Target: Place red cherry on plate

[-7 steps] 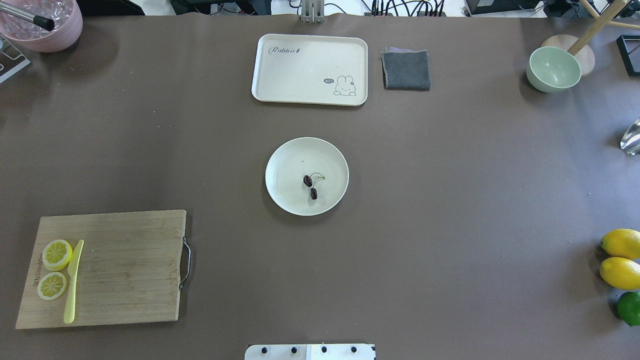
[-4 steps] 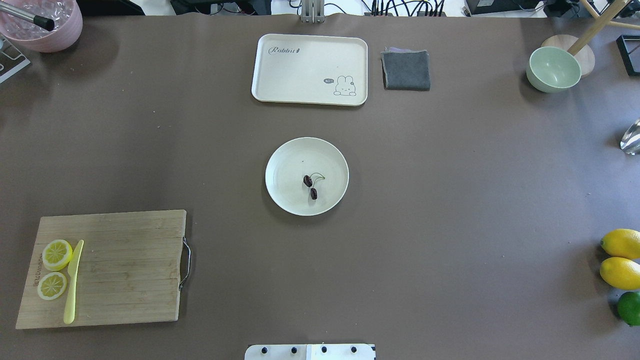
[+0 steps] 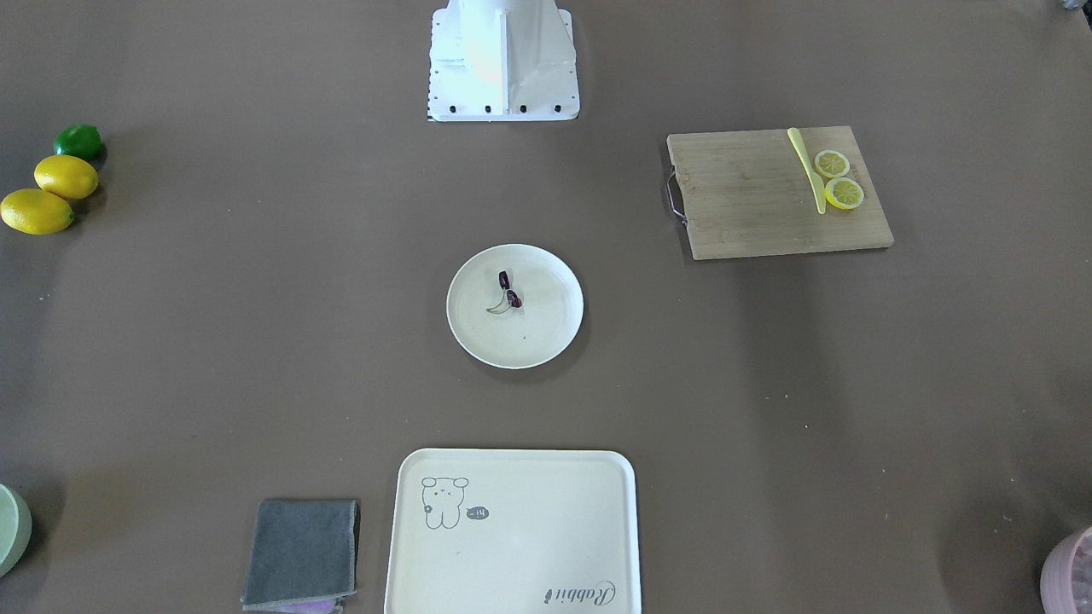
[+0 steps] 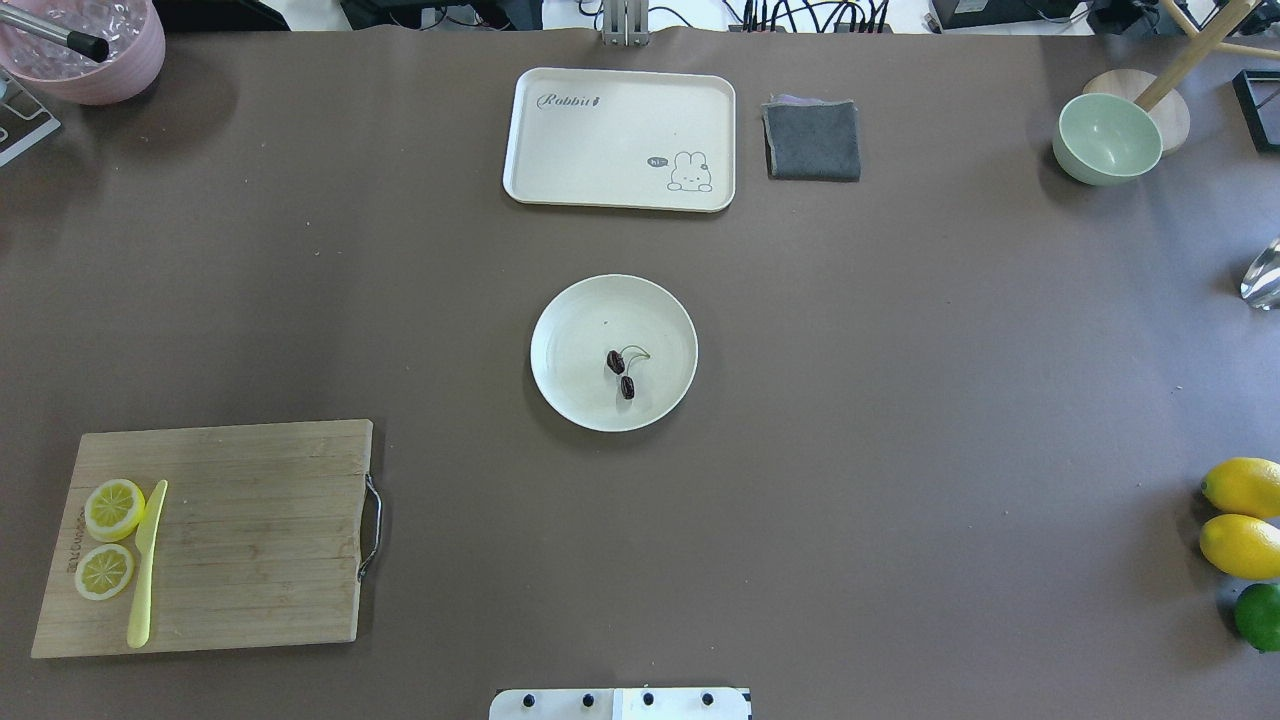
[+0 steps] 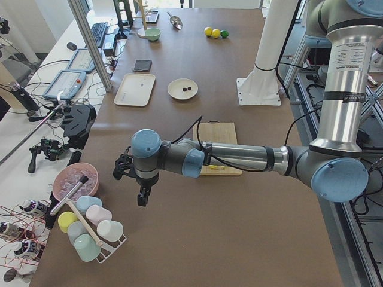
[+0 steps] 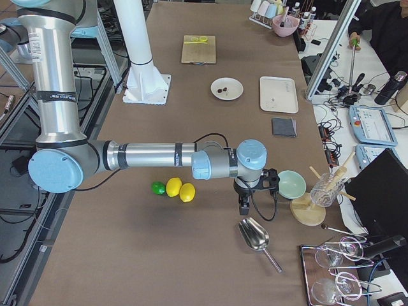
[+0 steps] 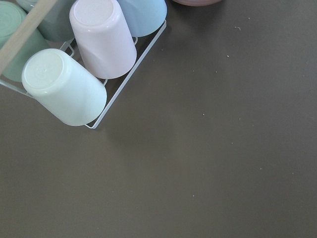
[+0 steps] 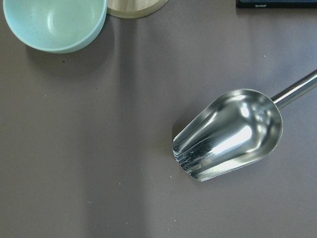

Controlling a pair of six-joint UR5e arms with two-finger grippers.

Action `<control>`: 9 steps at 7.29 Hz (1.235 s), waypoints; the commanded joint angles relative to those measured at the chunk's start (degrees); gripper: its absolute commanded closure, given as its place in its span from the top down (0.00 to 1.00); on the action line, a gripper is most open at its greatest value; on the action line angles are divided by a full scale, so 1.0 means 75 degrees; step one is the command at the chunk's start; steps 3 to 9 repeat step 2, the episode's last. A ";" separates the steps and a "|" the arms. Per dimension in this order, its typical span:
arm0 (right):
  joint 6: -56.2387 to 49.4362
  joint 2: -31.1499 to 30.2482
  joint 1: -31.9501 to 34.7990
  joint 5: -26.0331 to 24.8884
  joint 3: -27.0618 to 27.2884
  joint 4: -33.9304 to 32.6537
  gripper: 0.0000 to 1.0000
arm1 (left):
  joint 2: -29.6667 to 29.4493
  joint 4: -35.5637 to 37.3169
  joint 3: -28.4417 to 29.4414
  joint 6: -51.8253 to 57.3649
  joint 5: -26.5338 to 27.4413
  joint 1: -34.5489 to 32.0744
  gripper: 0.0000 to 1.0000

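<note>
The red cherry (image 4: pixel 621 373) lies inside the plate (image 4: pixel 570 330), a little below and right of the plate's middle in the overhead view. Its two dark fruits are close together and the thin green stems curl off to the right. It rests flat on the shallow floor, well inside the raised rim, so it looks unlikely to roll off. Nothing touches it, and the plate sits alone at the centre of the tabletop (image 4: pixel 900 400).

Judged from this, the placing is done. Both arms are parked at opposite ends of the tabletop, which fits a finished task.

The left claw (image 5: pixel 142 194) hangs at the lower left of the left side view, near a rack of upturned cups (image 7: pixel 94 49). The right claw (image 6: pixel 243 203) hangs at the middle right of the right side view, between a pale green bowl (image 8: pixel 54 22) and a metal scoop (image 8: pixel 233 134). Neither wrist camera shows its own fingers, and the side views are too small to judge, so I cannot tell whether either claw is released or clenched. Neither appears to carry anything.

The cutting board (image 4: pixel 250 530) with its lemon slices (image 4: pixel 113 508) at lower left, and the rectangular tray (image 4: pixel 620 130) above the plate, lie well apart from the cherry.
</note>
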 commanded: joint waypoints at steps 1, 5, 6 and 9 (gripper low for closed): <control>0.0010 -0.0012 0.0006 -0.0004 0.0001 0.0007 1.00 | 0.0002 -0.0010 0.0017 0.0000 0.0000 -0.0010 0.98; 0.0010 0.0000 0.0006 -0.0016 0.0001 0.0007 1.00 | 0.0025 -0.0010 0.0017 0.0012 0.0000 -0.0010 0.98; 0.0010 0.0000 0.0006 -0.0016 0.0001 0.0007 1.00 | 0.0025 -0.0010 0.0017 0.0012 0.0000 -0.0010 0.98; 0.0010 0.0000 0.0006 -0.0016 0.0001 0.0007 1.00 | 0.0025 -0.0010 0.0017 0.0012 0.0000 -0.0010 0.98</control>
